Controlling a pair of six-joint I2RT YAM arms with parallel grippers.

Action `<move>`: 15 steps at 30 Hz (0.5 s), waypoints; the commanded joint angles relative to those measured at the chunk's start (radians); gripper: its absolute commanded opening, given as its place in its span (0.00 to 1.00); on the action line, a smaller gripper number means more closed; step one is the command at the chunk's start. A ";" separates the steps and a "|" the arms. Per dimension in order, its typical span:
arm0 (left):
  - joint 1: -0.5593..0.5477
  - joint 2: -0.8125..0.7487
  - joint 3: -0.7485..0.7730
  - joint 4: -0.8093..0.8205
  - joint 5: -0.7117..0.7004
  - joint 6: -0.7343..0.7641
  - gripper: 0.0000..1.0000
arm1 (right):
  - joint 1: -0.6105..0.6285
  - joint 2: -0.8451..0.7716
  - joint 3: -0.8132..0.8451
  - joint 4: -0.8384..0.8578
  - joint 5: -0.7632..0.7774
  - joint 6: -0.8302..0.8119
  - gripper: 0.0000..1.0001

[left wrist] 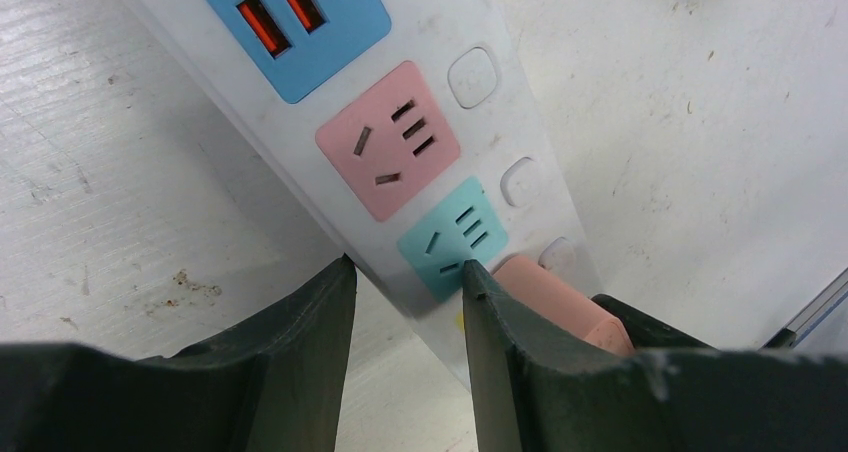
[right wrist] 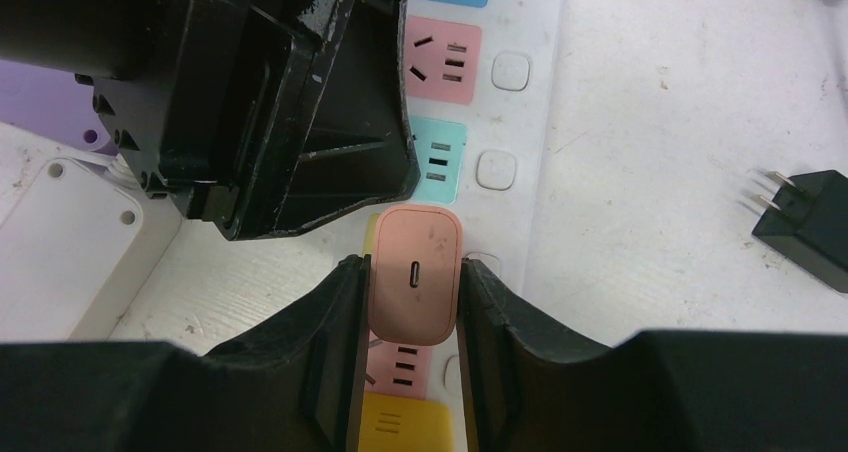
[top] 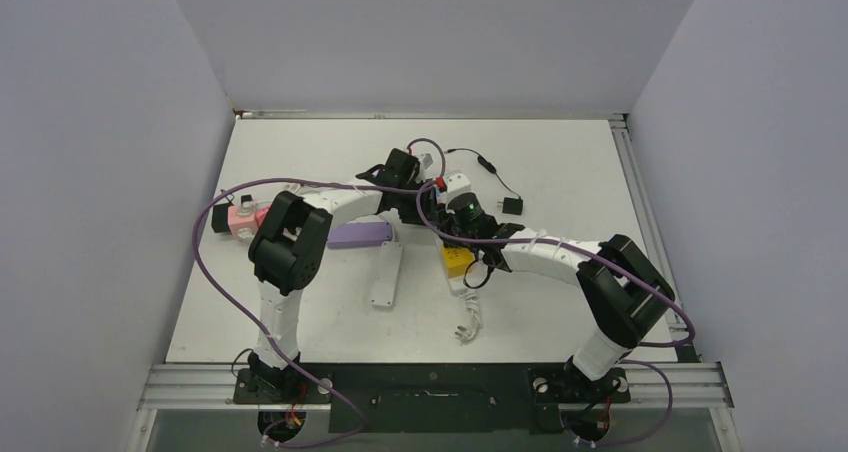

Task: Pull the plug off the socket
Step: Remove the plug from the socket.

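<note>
The table (top: 560,302) carries both arms stretched to its middle: the left arm (top: 330,207) reaches across from its side, and the right arm (top: 560,255) angles in low from the other, so the two wrists crowd together over one spot. Under them lies the strip (right wrist: 530,122), its long axis running roughly from the near edge toward the far wall, sockets face up. The left gripper (left wrist: 408,267) comes down at the strip's side. Its jaws are part open, one finger on the face by the teal socket (left wrist: 455,237) and the other against the strip's edge. It clamps the strip by its edge and looks placed to pin the strip down. The right gripper (right wrist: 411,292) comes in at a slant with its fingers closed on the two flat sides of the plug (right wrist: 413,257). The plug is a pink block seated in the strip just nearer the bases than the teal socket, with its end port facing the wrist camera. It stands up from the strip's face between the right fingers, so the pull should go straight up, square to the strip. Any tilt would likely lever the strip up against the left fingers.
</note>
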 commanded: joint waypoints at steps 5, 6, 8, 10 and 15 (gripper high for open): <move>-0.025 0.098 -0.033 -0.091 -0.116 0.060 0.38 | 0.020 -0.033 0.007 -0.001 -0.026 -0.006 0.05; -0.026 0.098 -0.033 -0.092 -0.116 0.062 0.38 | 0.007 -0.037 0.003 0.004 -0.037 0.000 0.05; -0.026 0.096 -0.033 -0.092 -0.117 0.062 0.38 | -0.016 -0.045 -0.009 0.013 -0.071 0.014 0.05; -0.026 0.096 -0.033 -0.092 -0.118 0.062 0.38 | -0.047 -0.056 -0.022 0.027 -0.112 0.031 0.05; -0.026 0.098 -0.032 -0.093 -0.119 0.064 0.38 | -0.098 -0.071 -0.044 0.039 -0.172 0.051 0.05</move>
